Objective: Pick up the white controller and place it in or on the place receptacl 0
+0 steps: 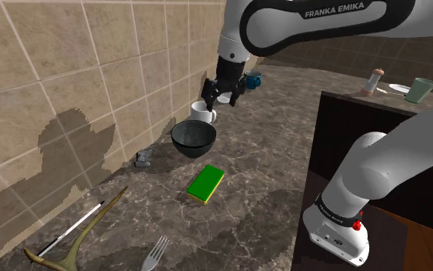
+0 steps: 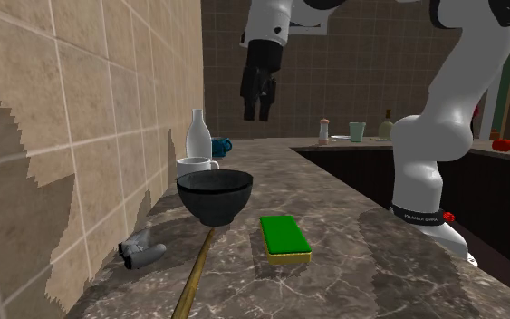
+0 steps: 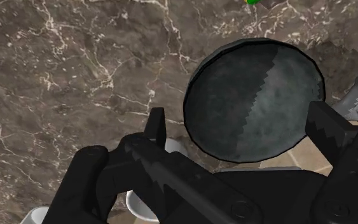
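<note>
Hovering the end effector (image 1: pixel 222 98) high above the marbled surface (image 1: pixel 284 138), with fingers (image 3: pixel 155 130) spread wide and gripping nothing, roughly over the mug (image 1: pixel 201 113) and the dark bowl (image 1: pixel 192 137) beside it. Reaching, by the look of it, not yet grasping: leaving the small pale-grey controller (image 1: pixel 141 159) untouched on the surface at the foot of the tiled wall (image 1: pixel 68 77), near the bowl on the side away from the mug and well below the fingers. Calling next for shifting across past the bowl, lining the fingers up across the controller's body, then sinking close to the wall without clipping the bowl's rim before closing. Treating the empty bowl as the likely receptacle.
</note>
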### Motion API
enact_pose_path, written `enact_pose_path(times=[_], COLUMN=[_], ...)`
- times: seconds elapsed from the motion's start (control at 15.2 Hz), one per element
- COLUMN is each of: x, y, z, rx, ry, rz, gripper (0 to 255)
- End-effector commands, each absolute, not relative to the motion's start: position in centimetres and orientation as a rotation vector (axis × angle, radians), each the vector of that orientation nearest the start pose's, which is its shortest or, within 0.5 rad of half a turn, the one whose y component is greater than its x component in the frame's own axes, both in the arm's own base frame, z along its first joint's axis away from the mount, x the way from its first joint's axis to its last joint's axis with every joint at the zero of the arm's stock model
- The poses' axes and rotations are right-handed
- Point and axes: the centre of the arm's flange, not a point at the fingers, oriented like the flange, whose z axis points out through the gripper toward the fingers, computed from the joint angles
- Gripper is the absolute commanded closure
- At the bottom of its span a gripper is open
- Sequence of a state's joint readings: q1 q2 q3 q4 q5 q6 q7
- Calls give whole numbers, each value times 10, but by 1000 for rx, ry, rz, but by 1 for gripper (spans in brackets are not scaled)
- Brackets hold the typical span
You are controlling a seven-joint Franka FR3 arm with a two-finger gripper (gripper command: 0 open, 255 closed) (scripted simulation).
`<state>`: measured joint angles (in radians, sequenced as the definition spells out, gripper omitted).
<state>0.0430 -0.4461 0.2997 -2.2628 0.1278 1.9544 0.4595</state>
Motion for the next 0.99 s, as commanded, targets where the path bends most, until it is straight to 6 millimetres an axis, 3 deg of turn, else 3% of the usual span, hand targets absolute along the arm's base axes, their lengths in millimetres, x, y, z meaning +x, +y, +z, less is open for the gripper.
enact_pose_path(times=[0.0,0.92], x=[414,490], y=[195,347], z=[523,425], rx=[-3095,-3185], ry=[279,305], rz=[-186,-228], gripper=[0,0])
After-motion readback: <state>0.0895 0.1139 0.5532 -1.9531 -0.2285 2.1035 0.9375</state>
